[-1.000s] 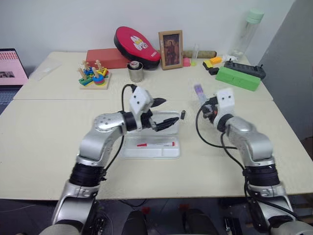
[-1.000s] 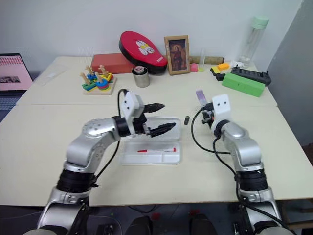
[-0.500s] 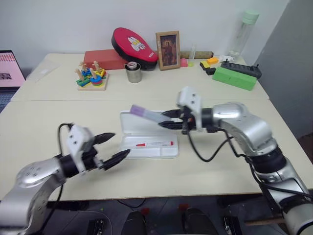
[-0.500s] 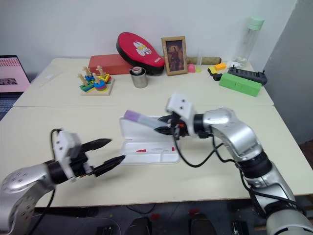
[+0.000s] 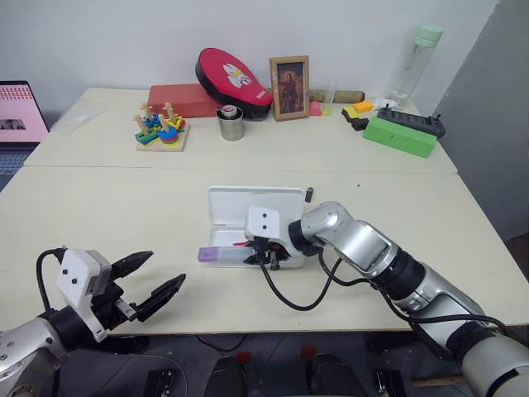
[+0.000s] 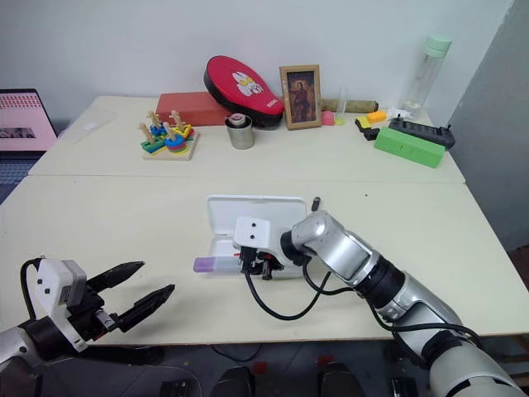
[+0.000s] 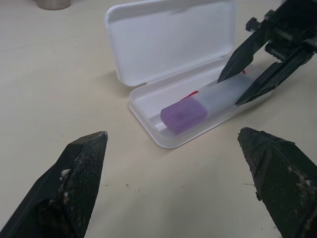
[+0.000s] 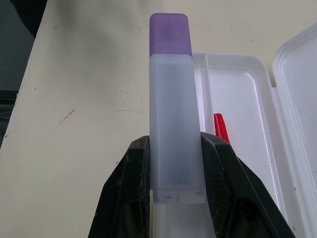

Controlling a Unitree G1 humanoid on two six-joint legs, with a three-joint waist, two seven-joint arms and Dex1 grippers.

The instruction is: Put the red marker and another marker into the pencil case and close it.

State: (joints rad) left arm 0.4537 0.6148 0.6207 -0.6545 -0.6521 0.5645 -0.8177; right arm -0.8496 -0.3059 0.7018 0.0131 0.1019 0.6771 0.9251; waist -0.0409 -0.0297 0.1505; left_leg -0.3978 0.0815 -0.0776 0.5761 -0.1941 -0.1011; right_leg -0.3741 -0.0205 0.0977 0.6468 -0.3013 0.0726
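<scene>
Held purple marker (image 8: pixel 170 109) pinched in right gripper (image 5: pixel 263 256) over open case (image 7: pixel 148 104), above red marker (image 8: pixel 221 128), purple cap overhanging case's left end, likely to block the lid; left gripper (image 6: pixel 136 289) splayed wide, empty, well clear of case.

A framed picture (image 5: pixel 288 75) stands beside a red oval pad (image 5: pixel 232 77).

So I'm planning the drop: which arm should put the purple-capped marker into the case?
The right. Its gripper already grips the purple-capped marker low over the open case, where the red marker lies. The left gripper is open, off at the table edge.
</scene>
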